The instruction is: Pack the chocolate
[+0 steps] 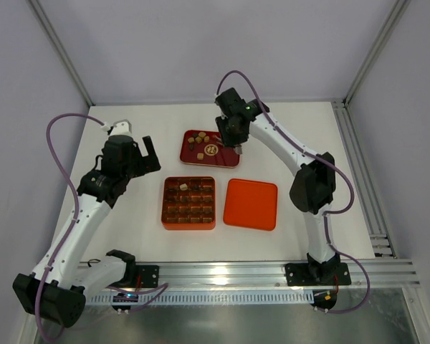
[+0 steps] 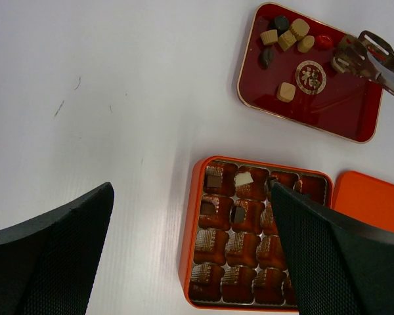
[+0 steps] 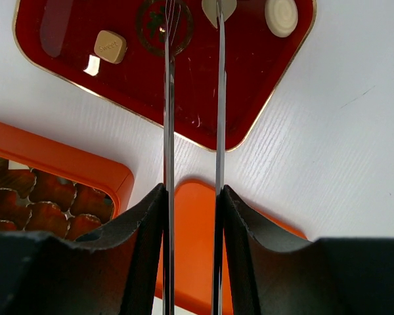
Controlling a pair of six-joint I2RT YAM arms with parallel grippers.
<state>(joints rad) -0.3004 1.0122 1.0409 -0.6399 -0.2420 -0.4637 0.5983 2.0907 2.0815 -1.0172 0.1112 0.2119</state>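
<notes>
Okay, count with me: two arms, one red tray (image 2: 341, 111), one orange box (image 2: 187, 249), and one orange lid (image 1: 250, 204) lying flat just beside the box on the white table (image 2: 118, 98). The chocolate (image 2: 287, 41) sits mostly in the tray. The left wrist view gives at least seven loose pieces, five tan and two dark: six bunched in one corner, and a tan square (image 3: 109, 46) apart near the emblem (image 2: 310, 77). The box is a four-by-four grid, and that same view shows one cream piece and at least two dark cubes in its cells.

The left gripper (image 2: 190, 197) hovers above the table near the box's left side, jaws spread wide with nothing in them. The right gripper (image 3: 192, 191) is clenched on thin metal tweezers (image 3: 169, 118), whose tips reach over the tray. Only the right wrist view shows a round cream piece (image 3: 280, 14) and a heart-shaped cream piece (image 3: 209, 6) at those tips. Whether the heart is pinched, I cannot tell.

Writing: the tan square reads "Sweet", and the emblem is a white ring round a character.
</notes>
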